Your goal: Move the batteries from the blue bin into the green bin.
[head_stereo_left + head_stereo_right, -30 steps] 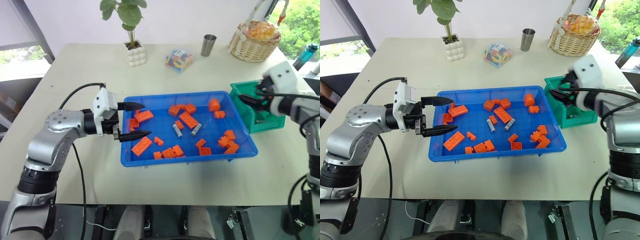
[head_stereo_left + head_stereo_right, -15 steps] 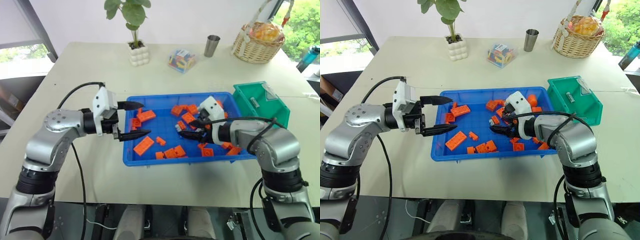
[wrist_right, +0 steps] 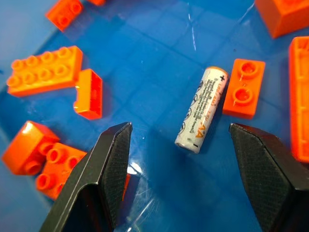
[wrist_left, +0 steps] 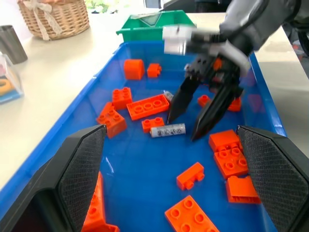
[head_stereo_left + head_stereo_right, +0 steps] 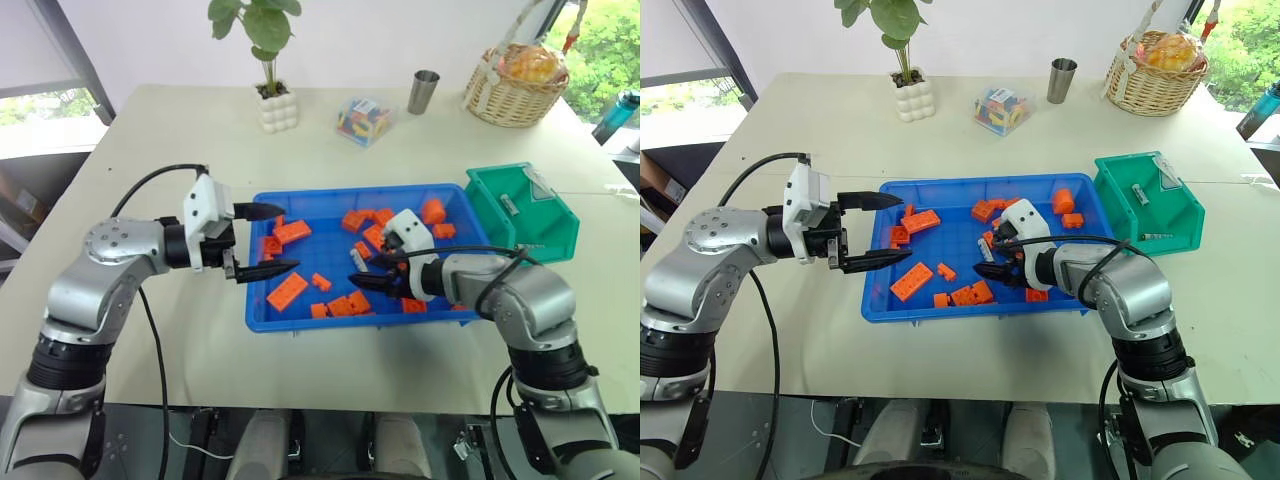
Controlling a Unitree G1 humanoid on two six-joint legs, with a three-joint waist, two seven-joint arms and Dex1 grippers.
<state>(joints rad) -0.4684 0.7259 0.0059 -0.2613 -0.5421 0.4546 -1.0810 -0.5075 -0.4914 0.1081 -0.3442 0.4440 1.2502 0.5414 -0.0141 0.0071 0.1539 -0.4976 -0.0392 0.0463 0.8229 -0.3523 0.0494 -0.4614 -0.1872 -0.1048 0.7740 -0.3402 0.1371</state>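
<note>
The blue bin (image 5: 330, 195) sits mid-table, strewn with orange bricks (image 5: 286, 292). One of the batteries (image 3: 203, 109) lies on its floor near the middle, next to a small brick. My right gripper (image 5: 372, 275) is open and points down at it, one fingertip on each side of the battery (image 4: 167, 130), not touching it. A second battery (image 4: 167, 94) peeks out behind that gripper. My left gripper (image 5: 290, 238) is open and empty, level over the bin's left end. The green bin (image 5: 530, 215) stands right of the blue one with two batteries (image 5: 1140, 193) inside.
Along the table's far side stand a potted plant (image 5: 272, 110), a small clear box of coloured bricks (image 5: 362, 118), a metal cup (image 5: 423, 90) and a wicker basket (image 5: 518, 85). Bricks crowd the battery on several sides.
My right gripper has swung from over the green bin leftward and down into the middle of the blue bin, staying open. The left arm has kept still. The camera view has shifted slightly.
</note>
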